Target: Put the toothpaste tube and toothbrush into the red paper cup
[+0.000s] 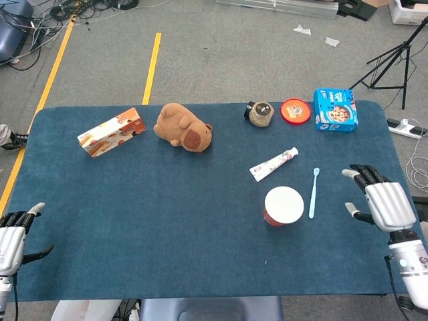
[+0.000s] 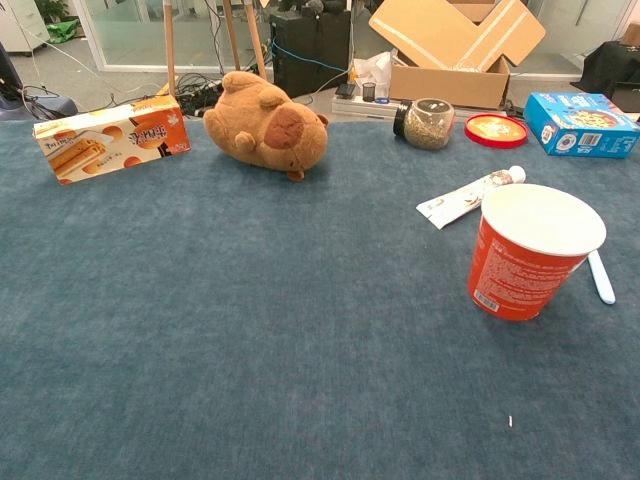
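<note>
Starting from nothing done: the toothpaste tube (image 1: pixel 273 164) lies flat just beyond the red paper cup (image 1: pixel 283 205), and the toothbrush (image 1: pixel 313 192) lies just right of it, both outside. My right hand (image 1: pixel 379 203), fingers apart and holding nothing, hovers near the toothbrush at the table's right edge. My left hand (image 1: pixel 12 235) waits empty, fingers spread, at the near left corner.

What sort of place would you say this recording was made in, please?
Most likely a robotics lab or workshop: yellow floor tape on grey carpet, tangled black cables, a black tripod stand and open brown cardboard boxes surround the blue-covered table.
</note>
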Action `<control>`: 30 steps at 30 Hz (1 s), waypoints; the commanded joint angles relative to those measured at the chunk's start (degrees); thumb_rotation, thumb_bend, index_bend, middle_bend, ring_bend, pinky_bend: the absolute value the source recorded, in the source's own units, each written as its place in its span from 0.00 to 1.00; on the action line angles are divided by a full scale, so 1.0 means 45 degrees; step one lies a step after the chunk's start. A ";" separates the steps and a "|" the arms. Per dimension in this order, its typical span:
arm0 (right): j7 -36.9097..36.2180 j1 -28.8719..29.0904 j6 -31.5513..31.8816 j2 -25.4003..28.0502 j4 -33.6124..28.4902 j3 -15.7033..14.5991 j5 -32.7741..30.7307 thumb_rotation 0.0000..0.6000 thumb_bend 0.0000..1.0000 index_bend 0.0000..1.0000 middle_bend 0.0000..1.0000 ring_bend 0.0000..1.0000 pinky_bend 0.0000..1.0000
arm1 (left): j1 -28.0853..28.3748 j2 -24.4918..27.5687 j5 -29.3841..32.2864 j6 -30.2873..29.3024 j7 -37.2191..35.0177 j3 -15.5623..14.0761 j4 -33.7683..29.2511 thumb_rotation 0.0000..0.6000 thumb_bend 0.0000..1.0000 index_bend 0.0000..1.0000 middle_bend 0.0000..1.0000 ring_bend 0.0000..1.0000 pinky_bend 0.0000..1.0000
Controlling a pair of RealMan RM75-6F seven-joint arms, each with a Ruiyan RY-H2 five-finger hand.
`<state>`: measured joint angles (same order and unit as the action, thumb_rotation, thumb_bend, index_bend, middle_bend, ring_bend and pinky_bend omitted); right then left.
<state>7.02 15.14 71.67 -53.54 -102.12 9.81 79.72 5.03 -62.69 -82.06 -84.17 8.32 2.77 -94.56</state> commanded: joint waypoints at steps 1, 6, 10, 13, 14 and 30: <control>0.0481 0.0734 -0.0870 0.0359 -0.0364 0.0520 -0.0788 1.00 0.21 0.26 0.19 0.16 0.45 | -0.0024 0.0037 0.0025 -0.0026 -0.0029 0.0013 -0.0009 1.00 0.00 0.15 0.31 0.25 0.21; 0.1671 0.1930 -0.2195 0.0224 0.0122 0.0939 -0.1953 1.00 0.21 0.26 0.16 0.13 0.42 | -0.0067 0.0122 0.0052 -0.0079 -0.0087 0.0034 -0.0031 1.00 0.00 0.15 0.31 0.25 0.21; 0.2599 0.3069 -0.3379 -0.0417 0.1294 0.1148 -0.2934 1.00 0.21 0.26 0.12 0.09 0.37 | -0.0104 0.0173 0.0067 -0.0107 -0.0145 0.0033 -0.0032 1.00 0.00 0.15 0.31 0.25 0.21; 0.3146 0.3902 -0.4131 -0.1086 0.2436 0.1170 -0.3377 1.00 0.21 0.26 0.08 0.05 0.35 | -0.0135 0.0213 0.0153 -0.0106 -0.0222 0.0059 -0.0016 1.00 0.00 0.15 0.31 0.25 0.21; 0.3282 0.4124 -0.4305 -0.1312 0.2795 0.1163 -0.3456 1.00 0.21 0.26 0.07 0.05 0.34 | -0.0143 0.0226 0.0191 -0.0098 -0.0239 0.0068 -0.0010 1.00 0.00 0.15 0.31 0.25 0.21; 0.4526 0.7186 -0.7280 -0.5090 0.8628 0.0541 -0.4502 1.00 0.21 0.26 0.05 0.02 0.31 | -0.0351 0.0622 0.0715 -0.0105 -0.0956 0.0261 0.0063 1.00 0.00 0.15 0.31 0.25 0.21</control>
<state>26.58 45.55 40.86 -74.02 -66.13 13.01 60.22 3.50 -59.97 -78.91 -84.65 4.10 3.90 -94.29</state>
